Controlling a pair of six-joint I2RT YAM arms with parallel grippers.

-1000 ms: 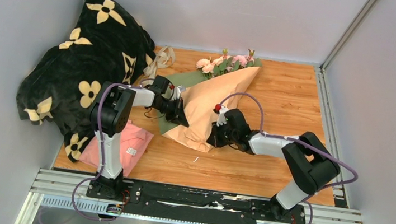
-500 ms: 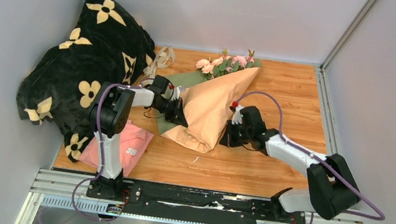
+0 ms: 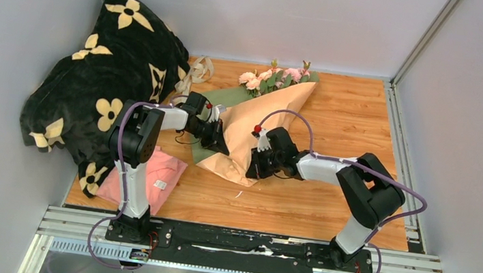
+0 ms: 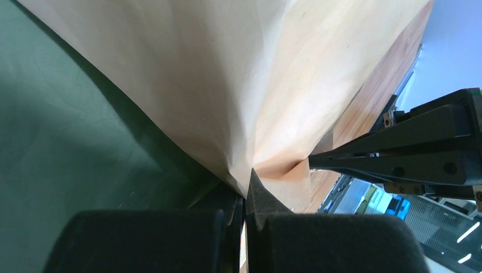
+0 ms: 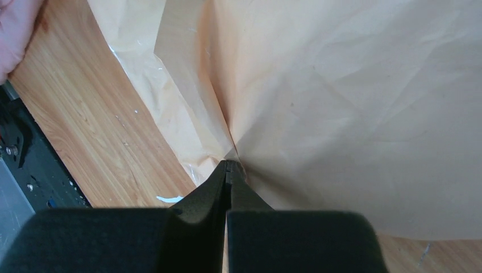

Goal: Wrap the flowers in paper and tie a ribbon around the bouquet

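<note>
Seen from above, the paper (image 3: 261,121) cone lies at centre, with the flowers (image 3: 274,77) poking out its 12 o'clock end and the ribbon (image 3: 197,71) at 10 o'clock. The wrist views show the grips: the left gripper (image 4: 247,187) is pinched on the olive-peach fold, and the right gripper (image 5: 228,166) is clamped on a peach crease.

Work surface — wooden table (image 3: 357,122) and its load.
You will find the peach-orange paper (image 3: 277,99) lying diagonally at mid-table, with the flowers (image 3: 273,78) showing at its far end. A black blanket (image 3: 108,73) with cream prints covers the left side, and the cream ribbon (image 3: 196,73) lies just beside it. A pink cloth (image 3: 151,181) lies near-left — a small white scrap (image 3: 238,194) sits near the paper's near end.
</note>
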